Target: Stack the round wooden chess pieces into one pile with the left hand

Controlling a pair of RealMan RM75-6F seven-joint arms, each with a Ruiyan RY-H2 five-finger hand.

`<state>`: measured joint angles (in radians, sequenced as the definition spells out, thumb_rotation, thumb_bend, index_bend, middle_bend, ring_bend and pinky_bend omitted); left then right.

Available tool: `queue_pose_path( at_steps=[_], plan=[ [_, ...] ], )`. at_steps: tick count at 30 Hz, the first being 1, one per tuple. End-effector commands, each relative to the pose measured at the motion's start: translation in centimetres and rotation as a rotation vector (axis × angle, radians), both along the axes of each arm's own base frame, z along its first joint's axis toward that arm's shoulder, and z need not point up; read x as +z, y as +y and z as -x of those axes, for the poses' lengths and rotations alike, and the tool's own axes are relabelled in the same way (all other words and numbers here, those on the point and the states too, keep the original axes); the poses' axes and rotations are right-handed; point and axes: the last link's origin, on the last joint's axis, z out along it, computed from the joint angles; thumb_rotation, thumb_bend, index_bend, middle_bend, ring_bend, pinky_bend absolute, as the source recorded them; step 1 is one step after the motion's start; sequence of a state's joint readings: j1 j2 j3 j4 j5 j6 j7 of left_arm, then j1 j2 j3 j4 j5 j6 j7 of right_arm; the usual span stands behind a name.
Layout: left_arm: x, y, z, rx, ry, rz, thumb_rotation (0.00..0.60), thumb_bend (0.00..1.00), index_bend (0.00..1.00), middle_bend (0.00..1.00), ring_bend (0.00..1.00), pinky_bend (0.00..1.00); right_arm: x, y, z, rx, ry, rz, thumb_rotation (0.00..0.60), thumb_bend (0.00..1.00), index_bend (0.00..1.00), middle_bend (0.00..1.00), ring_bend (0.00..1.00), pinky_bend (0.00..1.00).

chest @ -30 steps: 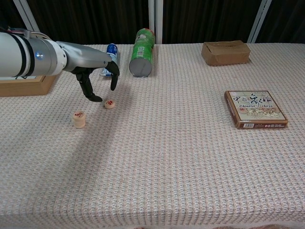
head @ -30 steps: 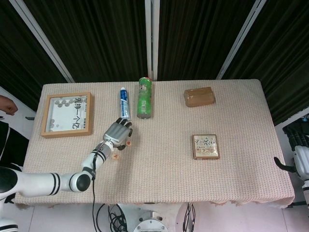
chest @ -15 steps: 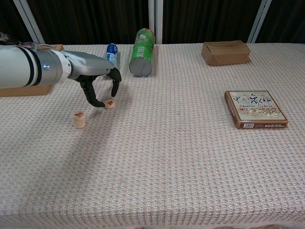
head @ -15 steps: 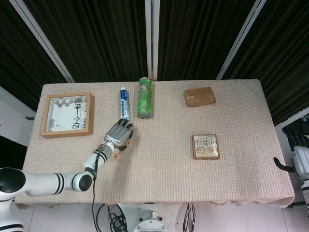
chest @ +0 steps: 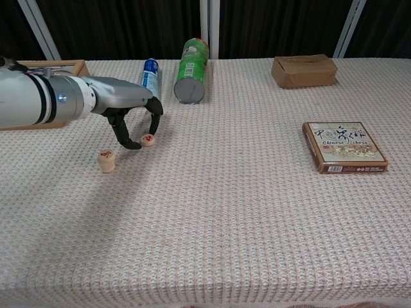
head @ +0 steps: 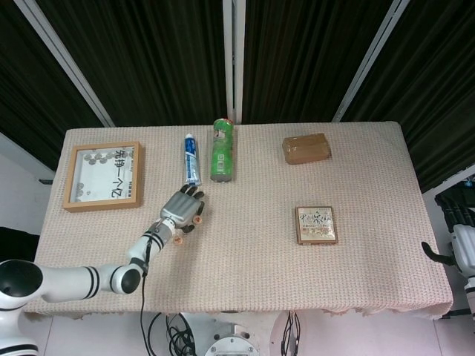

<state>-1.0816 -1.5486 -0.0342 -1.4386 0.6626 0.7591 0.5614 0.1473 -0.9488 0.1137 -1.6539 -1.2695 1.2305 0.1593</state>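
From the head view, the left hand (head: pixel 181 211) hangs over the cloth-covered table (head: pixel 371 222) just at six o'clock of the toothpaste tube (head: pixel 191 159), its fingers spread downward over a small spot where a wooden piece (head: pixel 197 219) peeks out at its four o'clock edge; a short stack of pieces (head: pixel 177 239) sits at six o'clock of the hand. Of the right hand (head: pixel 462 252) I see only a bit at the far edge of the view, and I cannot tell how its fingers are set. From the chest view, the left hand (chest: pixel 136 120) is open and empty, thumb and fingers arched on either side of the single wooden piece (chest: pixel 148 139), tips close to it but not clearly pressing. The stack (chest: pixel 106 160) stands at seven o'clock of that piece, near but apart. To do this well, I'd say the fingers should close gently on the piece's rim from both sides, lift it level, and keep clear of the stack until it is squarely overhead.
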Motion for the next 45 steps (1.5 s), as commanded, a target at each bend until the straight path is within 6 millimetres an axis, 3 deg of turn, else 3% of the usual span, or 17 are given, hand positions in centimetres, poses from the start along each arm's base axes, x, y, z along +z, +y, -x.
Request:
queue_pose_path(
  at_steps=[1, 31, 37, 45],
  plan=[
    [-0.2, 0.0, 0.1, 0.008, -0.013, -0.001, 0.6, 0.27, 0.43, 0.11, 0.0, 0.0, 0.0, 0.0, 0.0, -0.001, 0.0, 0.001, 0.6, 0.24, 0.0, 0.0, 0.0, 0.0],
    [-0.6, 0.1, 0.3, 0.005, -0.072, -0.006, 0.6, 0.28, 0.5, 0.14, 0.0, 0.0, 0.0, 0.1, 0.3, -0.012, 0.002, -0.004, 0.6, 0.24, 0.0, 0.0, 0.0, 0.0],
    [0.2, 0.2, -0.3, -0.007, -0.09, -0.011, 0.6, 0.28, 0.5, 0.15, 0.0, 0.0, 0.1, 0.0, 0.2, -0.011, 0.003, -0.004, 0.6, 0.24, 0.0, 0.0, 0.0, 0.0],
    [2.6, 0.2, -1.1, 0.007, -0.06, -0.008, 0.6, 0.28, 0.5, 0.15, 0.0, 0.0, 0.1, -0.1, -0.4, 0.009, 0.001, -0.009, 0.6, 0.24, 0.0, 0.0, 0.0, 0.0]
  ],
)
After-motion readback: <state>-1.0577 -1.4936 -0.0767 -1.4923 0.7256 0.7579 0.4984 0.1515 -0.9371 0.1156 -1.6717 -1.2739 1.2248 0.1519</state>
